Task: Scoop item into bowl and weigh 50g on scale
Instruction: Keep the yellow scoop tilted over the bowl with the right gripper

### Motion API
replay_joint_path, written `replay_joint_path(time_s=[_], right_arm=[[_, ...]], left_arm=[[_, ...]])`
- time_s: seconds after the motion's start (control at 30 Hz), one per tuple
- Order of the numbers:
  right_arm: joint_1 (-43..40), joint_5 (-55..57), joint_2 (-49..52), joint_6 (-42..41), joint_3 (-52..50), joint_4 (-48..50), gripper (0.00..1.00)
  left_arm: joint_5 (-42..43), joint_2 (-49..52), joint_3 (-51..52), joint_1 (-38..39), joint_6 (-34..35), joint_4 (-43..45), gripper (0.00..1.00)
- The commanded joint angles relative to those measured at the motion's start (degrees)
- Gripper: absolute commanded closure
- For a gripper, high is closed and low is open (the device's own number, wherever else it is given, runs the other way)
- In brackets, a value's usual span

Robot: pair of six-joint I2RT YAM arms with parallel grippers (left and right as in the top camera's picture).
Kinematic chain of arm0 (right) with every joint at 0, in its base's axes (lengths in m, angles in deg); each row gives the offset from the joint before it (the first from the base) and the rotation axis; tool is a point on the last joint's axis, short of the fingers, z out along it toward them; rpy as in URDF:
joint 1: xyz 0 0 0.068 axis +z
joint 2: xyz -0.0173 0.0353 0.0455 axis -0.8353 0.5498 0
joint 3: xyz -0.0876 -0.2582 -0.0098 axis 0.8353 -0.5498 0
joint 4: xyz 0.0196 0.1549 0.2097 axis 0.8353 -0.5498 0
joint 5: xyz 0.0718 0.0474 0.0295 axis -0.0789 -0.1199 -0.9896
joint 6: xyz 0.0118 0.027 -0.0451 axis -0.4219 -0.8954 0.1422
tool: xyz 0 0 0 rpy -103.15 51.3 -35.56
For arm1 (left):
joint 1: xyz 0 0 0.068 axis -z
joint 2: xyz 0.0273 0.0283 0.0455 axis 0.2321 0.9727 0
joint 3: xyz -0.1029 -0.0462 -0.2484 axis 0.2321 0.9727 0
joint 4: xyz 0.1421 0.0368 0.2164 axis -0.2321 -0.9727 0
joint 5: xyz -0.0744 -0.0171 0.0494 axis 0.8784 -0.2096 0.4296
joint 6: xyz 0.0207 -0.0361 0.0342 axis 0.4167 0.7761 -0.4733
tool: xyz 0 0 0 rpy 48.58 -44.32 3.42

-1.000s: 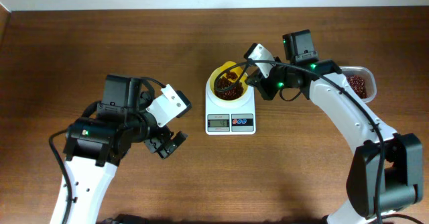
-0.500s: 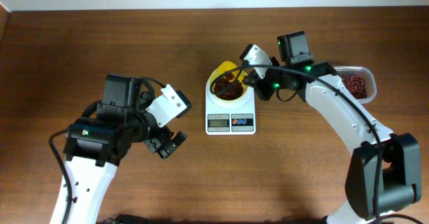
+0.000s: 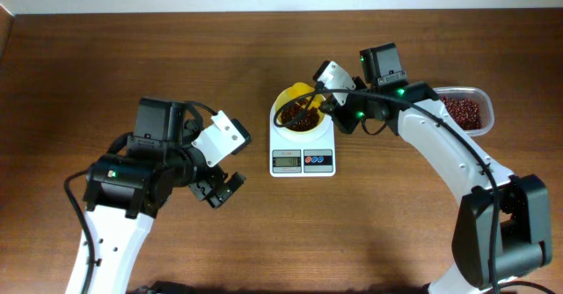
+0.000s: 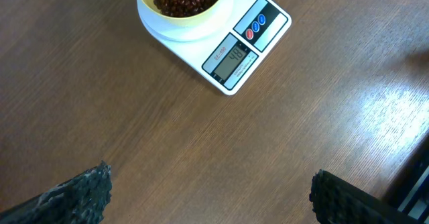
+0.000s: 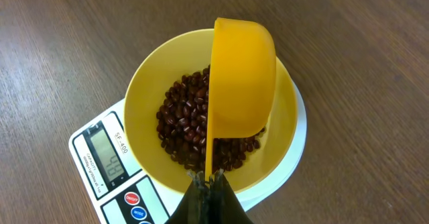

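Clamping scoop (image 5: 241,76) in right gripper (image 5: 204,182), tilting it over beans (image 5: 181,127) in bowl (image 5: 144,90) on scale (image 5: 110,184). Holding left gripper (image 3: 220,191) open, lower left.

Right claw (image 5: 204,179) has edged the scoop (image 5: 242,76) leftward.

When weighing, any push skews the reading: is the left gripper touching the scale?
Apart. Left wrist view: bare table lies between the open left gripper and the scale.

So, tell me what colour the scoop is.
The scoop is orange-yellow, deeper than the pale yellow bowl; the right wrist view shows it best.
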Motion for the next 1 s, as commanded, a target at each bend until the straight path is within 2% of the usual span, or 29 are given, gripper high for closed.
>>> replay_joint_path(time_s=[0.0, 0.6, 0.97], right_arm=[[0.7, 0.9, -1.0, 0.4, -0.5, 0.2, 0.96], [1.5, 1.1, -2.3, 0.4, 0.0, 1.0, 0.96], [4.0, 7.6, -3.1, 0.4, 0.5, -0.5, 0.96]], left_arm=[[0.0, 0.2, -1.0, -0.5, -1.1, -0.1, 0.01], [0.0, 0.2, -1.0, -0.5, -1.1, -0.1, 0.01], [0.0, 0.2, -1.0, -0.5, -1.1, -0.1, 0.01]])
